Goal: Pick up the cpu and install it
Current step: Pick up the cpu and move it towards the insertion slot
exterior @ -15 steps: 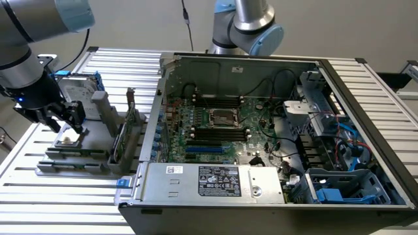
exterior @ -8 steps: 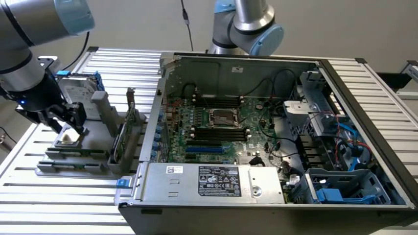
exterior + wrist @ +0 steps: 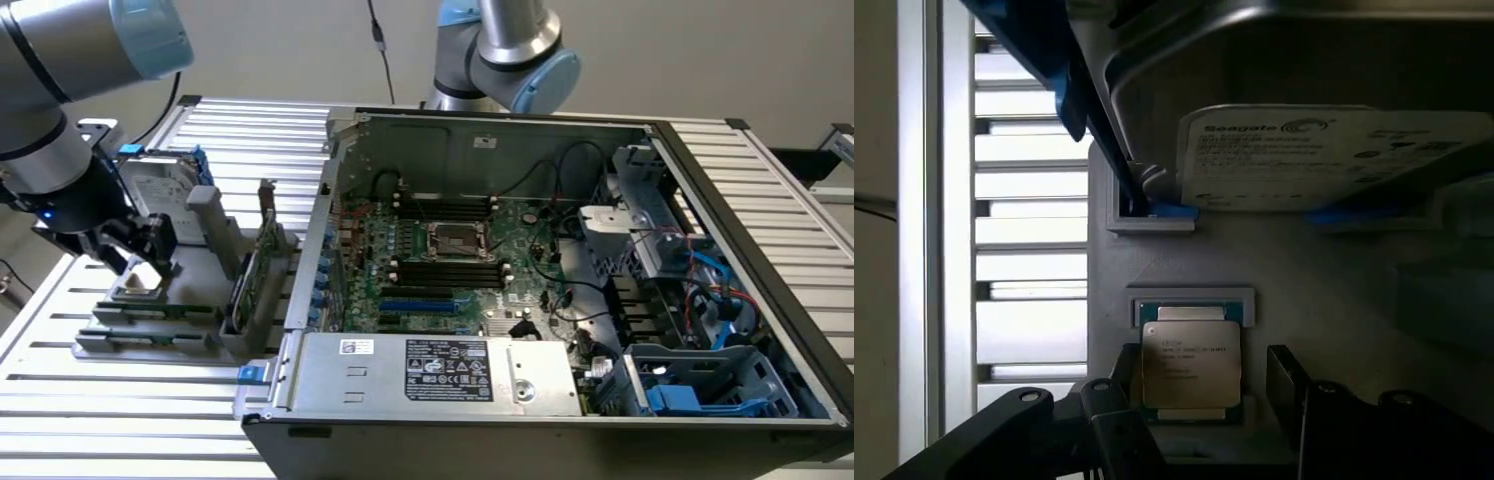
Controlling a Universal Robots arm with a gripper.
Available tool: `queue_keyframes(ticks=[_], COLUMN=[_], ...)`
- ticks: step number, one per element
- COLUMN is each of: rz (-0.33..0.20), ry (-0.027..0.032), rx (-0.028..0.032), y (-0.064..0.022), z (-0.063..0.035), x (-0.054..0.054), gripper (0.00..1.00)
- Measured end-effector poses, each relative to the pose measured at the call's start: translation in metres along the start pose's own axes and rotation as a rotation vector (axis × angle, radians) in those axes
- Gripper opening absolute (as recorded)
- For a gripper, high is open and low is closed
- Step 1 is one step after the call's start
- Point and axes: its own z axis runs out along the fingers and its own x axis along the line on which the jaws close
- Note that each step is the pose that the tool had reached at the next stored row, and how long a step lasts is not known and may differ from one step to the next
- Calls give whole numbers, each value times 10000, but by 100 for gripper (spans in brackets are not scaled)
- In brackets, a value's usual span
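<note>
The cpu (image 3: 1191,365) at the case's (image 3: 497,118) nine o'clock is being straddled by the spread hand (image 3: 1204,385). Skewing is probably being risked by uneven gaps

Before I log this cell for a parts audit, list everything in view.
table: one, pale slats, under everything.
holder: one, grey, exterior view's left of table.
cpu: one, silvery, flat in holder.
hard drive: one, silver, blue rails, upright in holder.
case: one, dark, open, centre.
motherboard: one, green, inside case.
socket: one, dark, mid-motherboard.
power supply: one, silver, case's near edge.
other arm: one, silver and blue, behind case.
arm: one, silver and blue, above holder.
gripper: one, black, open, straddling cpu.
</note>
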Motion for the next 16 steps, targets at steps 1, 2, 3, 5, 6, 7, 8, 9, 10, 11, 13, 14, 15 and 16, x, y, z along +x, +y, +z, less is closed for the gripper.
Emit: queue_keyframes(ticks=[1,2,3,5,6,7,8,9,10,11,13,14,15,16], rz=[2,5,7,12,15,17,20,22,23,24,23,23,23,25], ry=[16,29,46,81,96,114,133,144,147,147,152,150,154,168], rx=[-33,-66,-102,-165,-194,-222,-251,-263,-263,-263,-261,-263,-263,-262], y=[-8,-17,-26,-40,-46,-51,-57,-61,-61,-61,-63,-64,-65,-66], z=[3,7,11,19,24,29,34,37,37,37,37,45,52,62], x=[0,0,-1,-1,-1,-1,-1,-1,-1,-1,-1,-1,-1,0], gripper=[62,62,62,62,62,62,62,62,62,62,62,62,62,62])
